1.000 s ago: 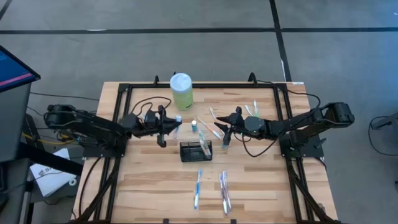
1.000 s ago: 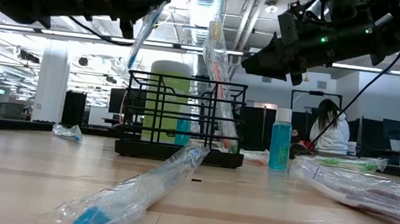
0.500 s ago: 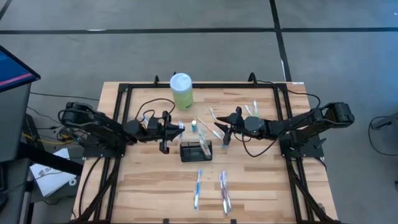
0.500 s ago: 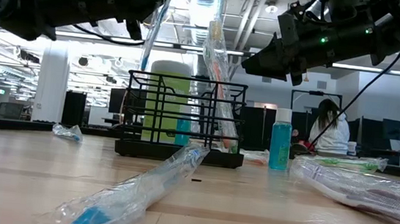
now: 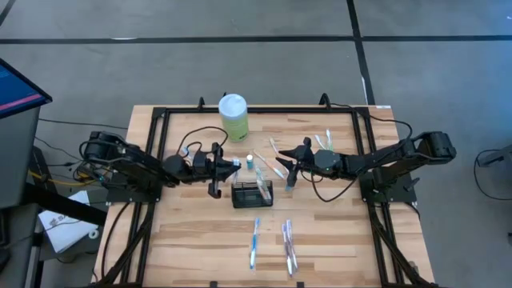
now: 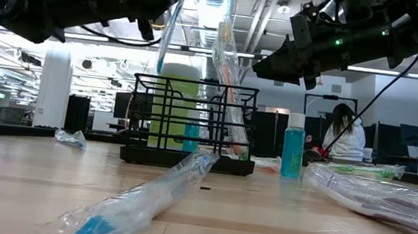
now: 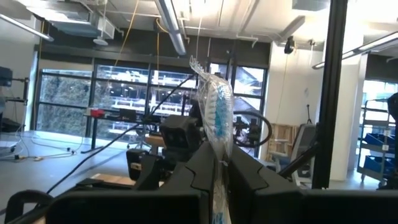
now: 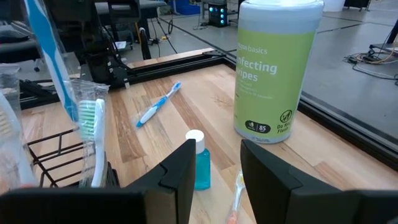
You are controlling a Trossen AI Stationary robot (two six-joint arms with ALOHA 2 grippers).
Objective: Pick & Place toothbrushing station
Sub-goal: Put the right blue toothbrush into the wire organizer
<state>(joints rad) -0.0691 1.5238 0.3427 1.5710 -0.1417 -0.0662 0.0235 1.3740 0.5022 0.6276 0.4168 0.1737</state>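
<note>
- my left arm [image 5: 132, 164]: matte black links, round joint housing at the base, black cable looping over the wrist
- my right arm [image 5: 384, 160]: same black build, green LED lit on the wrist in the low view
- fingers [image 8: 180, 171] dark, blocky

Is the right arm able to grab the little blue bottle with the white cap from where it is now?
Probably yes. The right gripper hangs open and empty beside the little blue bottle, which stands upright just ahead of its fingers with nothing between them. The black caddy sits off to one side.
</note>
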